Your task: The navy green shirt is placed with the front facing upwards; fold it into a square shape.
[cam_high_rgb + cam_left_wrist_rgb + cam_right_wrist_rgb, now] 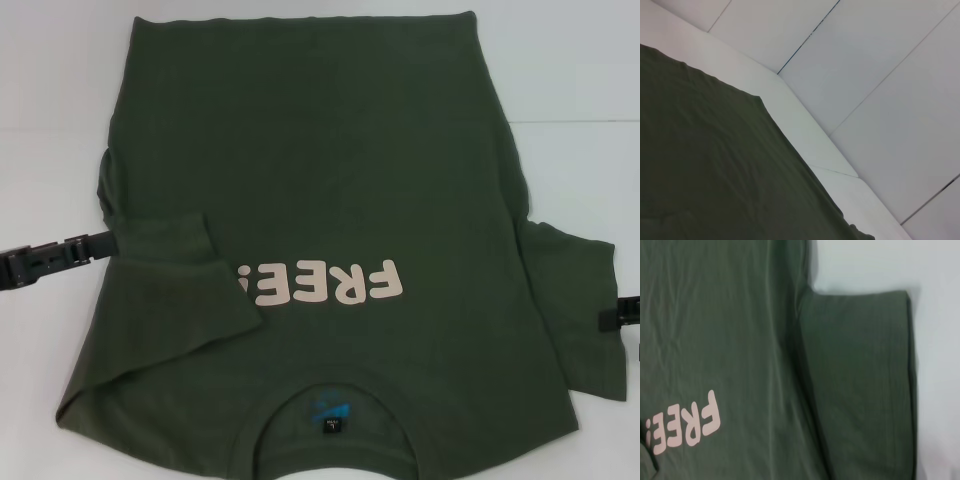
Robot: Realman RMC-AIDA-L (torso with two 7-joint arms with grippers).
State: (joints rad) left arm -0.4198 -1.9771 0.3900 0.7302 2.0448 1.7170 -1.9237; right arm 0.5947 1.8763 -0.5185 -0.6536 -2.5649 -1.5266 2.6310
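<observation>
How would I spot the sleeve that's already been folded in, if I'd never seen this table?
Find the green shirt spread across the white table, collar nearest the robot. Beside the pale lettering, on the robot's left, the folded sleeve lies doubled over the chest. The other sleeve lies flat, sticking out onto the table.

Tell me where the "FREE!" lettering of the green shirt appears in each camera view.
Head view: "FREE!" lettering low at centre, above the collar.
Left wrist view: not in it; only plain cloth of the navy green shirt.
Right wrist view: at the lower left corner.
Shared landmark: the lettering itself, beside the folded sleeve.
</observation>
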